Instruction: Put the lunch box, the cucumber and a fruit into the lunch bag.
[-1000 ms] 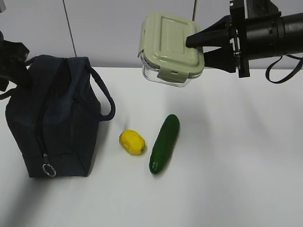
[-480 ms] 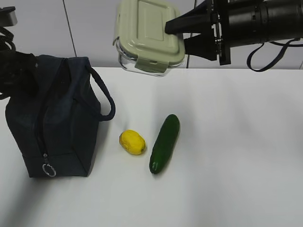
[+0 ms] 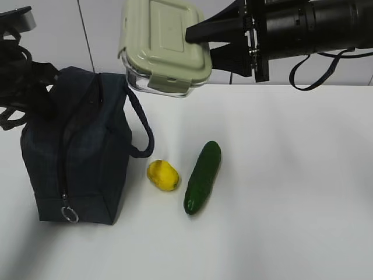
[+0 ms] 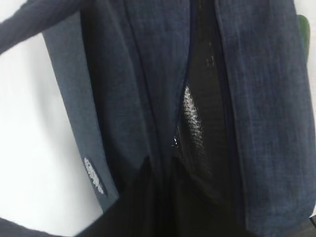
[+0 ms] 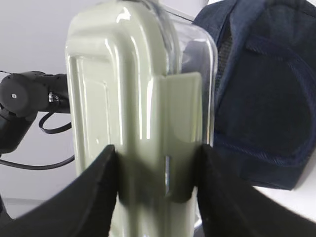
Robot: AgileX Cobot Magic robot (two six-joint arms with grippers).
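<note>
The sage-lidded lunch box (image 3: 163, 44) hangs tilted in the air above the table's back, just right of the lunch bag's top. My right gripper (image 3: 201, 42) is shut on its right end; in the right wrist view the lunch box (image 5: 128, 89) fills the gap between the two dark fingers of this gripper (image 5: 157, 163). The navy lunch bag (image 3: 81, 151) stands at the left with its top zipper parted (image 4: 197, 113). My left gripper (image 4: 160, 168) is shut on the bag's fabric beside that slit. The yellow fruit (image 3: 162, 175) and the cucumber (image 3: 203, 177) lie on the table to the bag's right.
The white table (image 3: 291, 204) stretches to the right and front. A metal ring pull (image 3: 69, 215) hangs at the bag's near end. The left arm's cables (image 3: 14, 58) crowd the bag's far left corner. A grey wall stands behind.
My left gripper has shut on the bag, and the bag has shifted right and stands taller. The right gripper has carried the lunch box leftward and a little higher, toward the bag's top.
</note>
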